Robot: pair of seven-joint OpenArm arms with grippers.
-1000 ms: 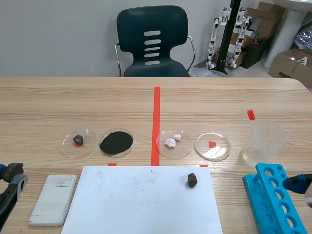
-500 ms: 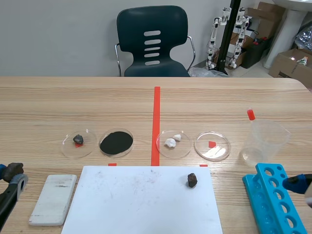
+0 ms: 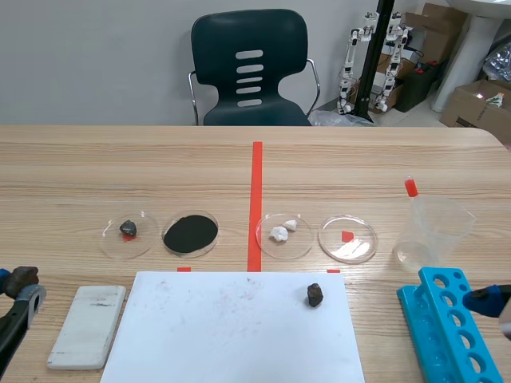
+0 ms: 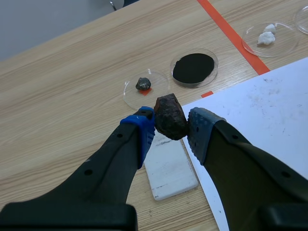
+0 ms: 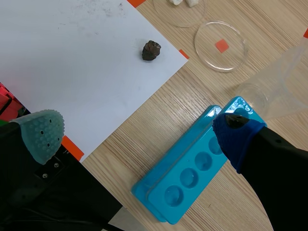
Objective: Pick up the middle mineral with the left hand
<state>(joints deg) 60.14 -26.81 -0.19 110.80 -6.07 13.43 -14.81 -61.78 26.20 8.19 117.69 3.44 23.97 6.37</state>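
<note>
You have the mineral (image 4: 170,118) clamped between the blue pads (image 4: 144,134) of the left claw (image 4: 172,131), one pad pressing on each side. It is a dark brown, rough, blocky lump with a reddish tinge, standing taller than wide, its upper end poking out past the fingertips

Bright, even indoor light from above. Bench (image 3: 80,159) evenly lit, no hard shadows. Sheet (image 3: 223,327) brightest area, close to washed out in right wrist view. Glare patch on dish (image 3: 347,239); faint glints on beaker (image 3: 431,231). Rock (image 4: 170,117) in left jaws matte: top facets lit, underside dark. Stone (image 3: 314,295) on sheet casts small soft shadow.
</note>
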